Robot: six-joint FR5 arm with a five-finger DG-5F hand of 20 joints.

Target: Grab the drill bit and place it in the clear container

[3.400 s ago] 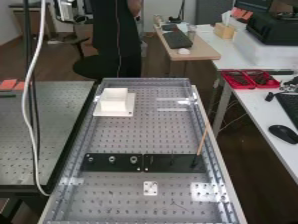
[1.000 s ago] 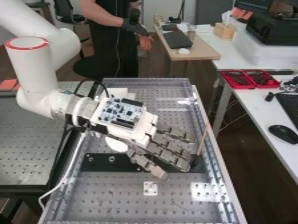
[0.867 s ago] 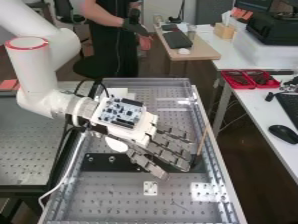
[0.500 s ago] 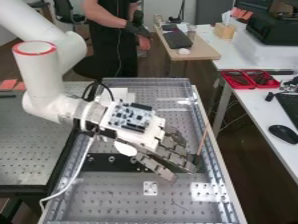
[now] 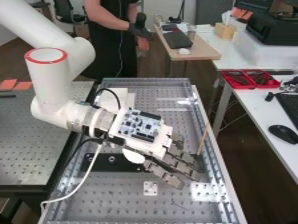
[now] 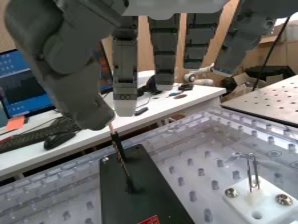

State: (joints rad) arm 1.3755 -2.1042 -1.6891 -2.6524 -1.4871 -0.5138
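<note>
Bit (image 6: pixel 122 160) stands in the black plate (image 6: pixel 148 182), tilted, lower end in the plate, copper-toned upper part sticking up. Looks like the plate works as a holder, so there's shank free for a grab. Hand (image 5: pixel 181 165) is closing: fingers bent, thumb (image 6: pixel 70 80) apart from them, can't tell if the bit is gripped. Thumb tip overlaps the bit's top in the wrist view; can't tell if they touch.

Hand sits low and slanted over the plate, fingertips toward the bit, presumably to bring thumb and fingers to either side of it. Step in hand, by my read: closing the grasp. Early in the task.

Edges: bit is near the clear tray's long side rail (image 5: pixel 219 160), so little room past it. More open room over the holed surface (image 5: pixel 116 195). The white block (image 6: pixel 258 202) with upright pins is a snag risk on a low sideways move; straight up first is safer. White box (image 5: pixel 108 99) sits beyond the hand's base. Closing off-centre could tip or knock the bit. Can't tell which thing is the clear container.
</note>
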